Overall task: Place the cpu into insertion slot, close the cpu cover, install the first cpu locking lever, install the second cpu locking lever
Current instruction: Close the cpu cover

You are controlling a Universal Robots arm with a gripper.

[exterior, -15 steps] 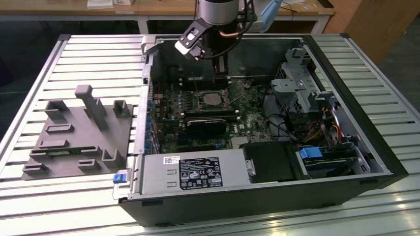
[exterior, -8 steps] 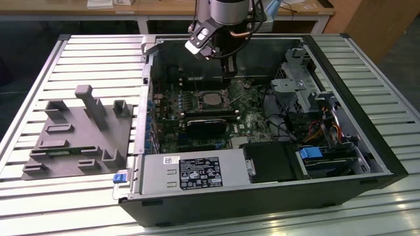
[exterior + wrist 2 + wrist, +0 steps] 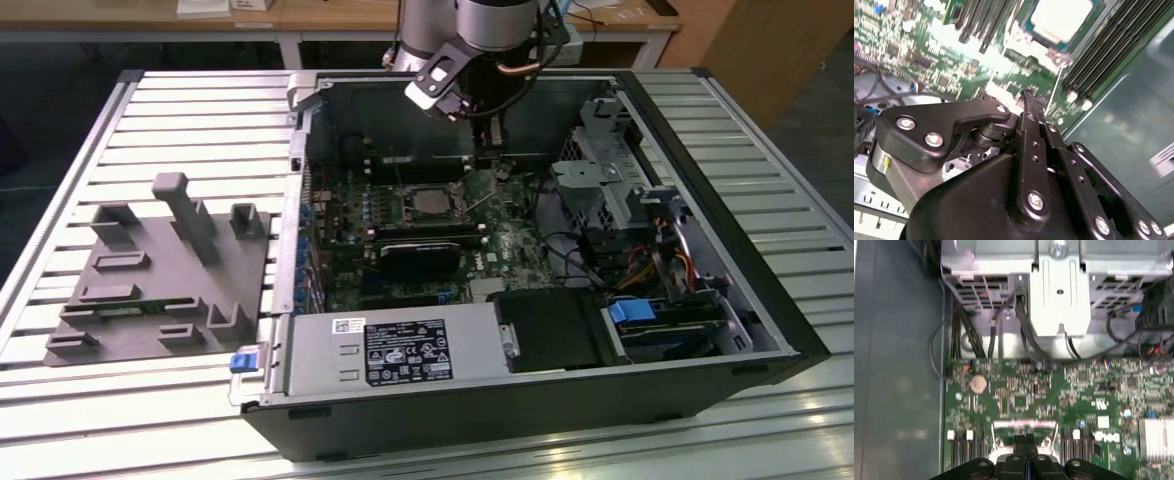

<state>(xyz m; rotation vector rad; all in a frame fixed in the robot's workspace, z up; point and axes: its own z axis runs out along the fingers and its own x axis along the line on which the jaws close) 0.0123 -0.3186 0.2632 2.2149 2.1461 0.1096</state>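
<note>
The cpu [image 3: 1061, 17], a pale square chip, lies in the insertion slot [image 3: 430, 201] on the green motherboard inside the open computer case. A silvery frame [image 3: 1030, 31] rims the chip; whether this cpu cover is latched cannot be told. My gripper [image 3: 498, 160] hangs above the board, a little beyond the slot and toward the exterior view's right. Its black fingertips [image 3: 1029, 93] press together with nothing between them, as the first wrist view also shows at the gripper [image 3: 1025, 438]. The locking levers are visible beside the slot.
A larger black rectangular block [image 3: 420, 255] sits just nearer than the slot. A metal drive cage [image 3: 1059, 295] with cables fills the case's right side. A power supply [image 3: 387, 350] lies along the near wall. A grey fixture plate [image 3: 160, 270] rests on the slatted table.
</note>
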